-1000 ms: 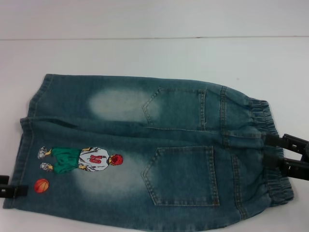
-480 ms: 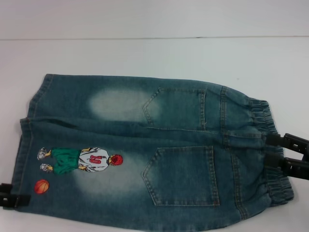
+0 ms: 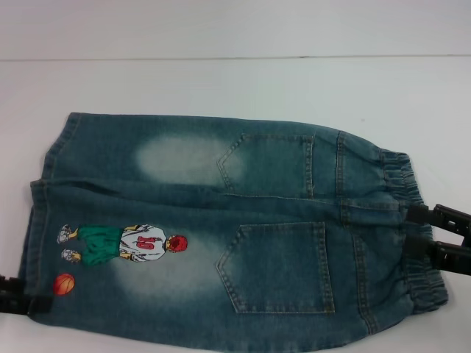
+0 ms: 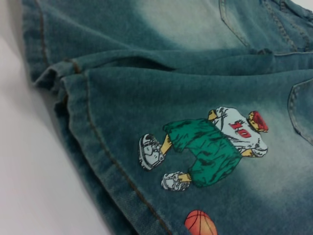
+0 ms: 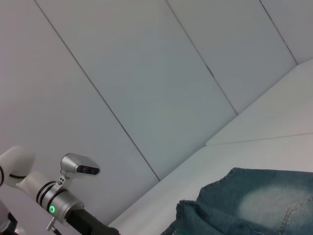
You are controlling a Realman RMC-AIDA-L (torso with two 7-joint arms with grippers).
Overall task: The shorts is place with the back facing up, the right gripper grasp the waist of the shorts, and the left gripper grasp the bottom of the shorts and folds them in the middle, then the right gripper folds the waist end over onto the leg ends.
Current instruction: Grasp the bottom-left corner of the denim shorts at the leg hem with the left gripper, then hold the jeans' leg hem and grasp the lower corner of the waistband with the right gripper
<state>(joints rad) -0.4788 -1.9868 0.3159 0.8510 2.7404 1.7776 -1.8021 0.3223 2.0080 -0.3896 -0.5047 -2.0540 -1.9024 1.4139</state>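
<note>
The denim shorts [image 3: 221,220] lie flat with the back pockets up, waist to the right and leg ends to the left. A basketball player print [image 4: 210,147] and an orange ball [image 3: 63,284] mark the near leg. My right gripper [image 3: 421,232] sits at the elastic waistband [image 3: 419,279], its two black fingers [image 3: 423,214] spread apart over the fabric edge. My left gripper [image 3: 13,293] is at the near leg's hem [image 4: 112,176], low at the left edge of the head view, fingers apart. Neither wrist view shows its own fingers.
The shorts rest on a white table [image 3: 221,81] whose far edge meets a pale wall. The right wrist view shows wall panels, the left arm [image 5: 63,200] far off, and a corner of the denim [image 5: 244,205].
My left gripper has slid a little toward the near-right, along the leg hem corner. The right gripper stays as it was, but the shorts' near hem corner has shifted right.
</note>
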